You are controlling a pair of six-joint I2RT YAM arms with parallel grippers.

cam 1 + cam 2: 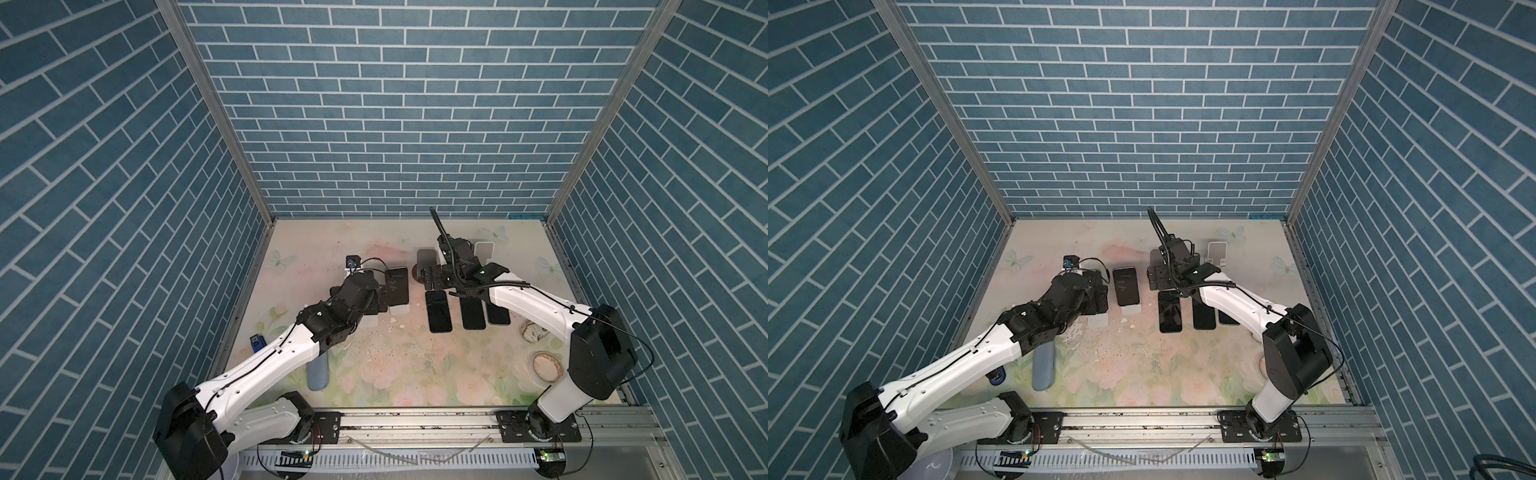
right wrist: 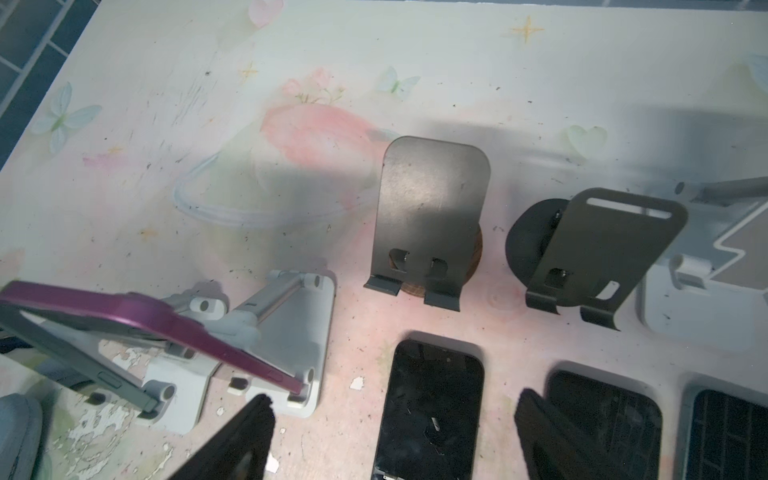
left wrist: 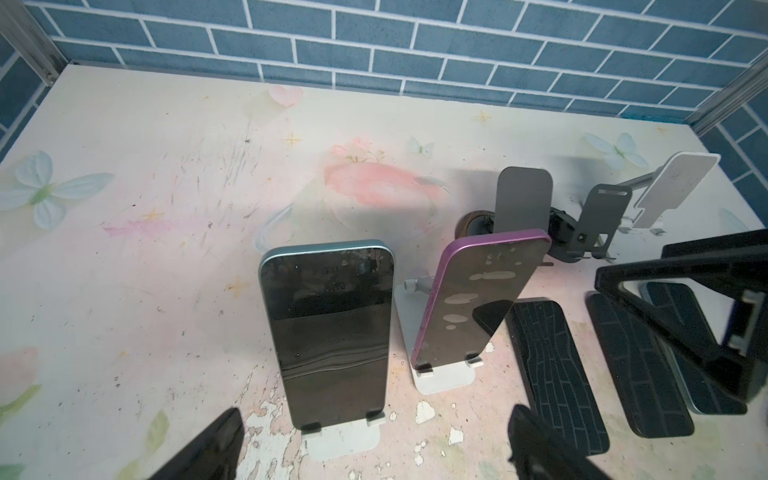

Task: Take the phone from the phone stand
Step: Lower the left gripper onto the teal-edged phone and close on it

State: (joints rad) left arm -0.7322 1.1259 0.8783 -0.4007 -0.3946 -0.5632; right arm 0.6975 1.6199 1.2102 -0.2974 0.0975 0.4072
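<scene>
Two phones stand on white phone stands. Between my left gripper's spread black fingertips is a blue-edged phone point(image 3: 328, 332), leaning on its stand point(image 3: 345, 436); the left gripper point(image 3: 374, 449) is open and holds nothing. Beside it a purple phone point(image 3: 478, 299) point(image 1: 397, 286) point(image 1: 1126, 286) leans on a second stand point(image 3: 444, 378) point(image 2: 299, 324). In both top views the left gripper point(image 1: 380, 301) point(image 1: 1098, 299) covers the blue-edged phone. My right gripper point(image 2: 390, 436) point(image 1: 430, 280) point(image 1: 1158, 280) is open and hovers over a black phone point(image 2: 432, 407) lying flat.
Three phones lie flat side by side point(image 1: 439, 311) point(image 1: 471, 311) point(image 1: 498, 311). Behind them are two empty dark grey stands point(image 2: 432, 216) point(image 2: 602, 249) and a white one point(image 2: 706, 282). A blue-grey case point(image 1: 319, 370) and a tape roll point(image 1: 546, 365) sit near the front.
</scene>
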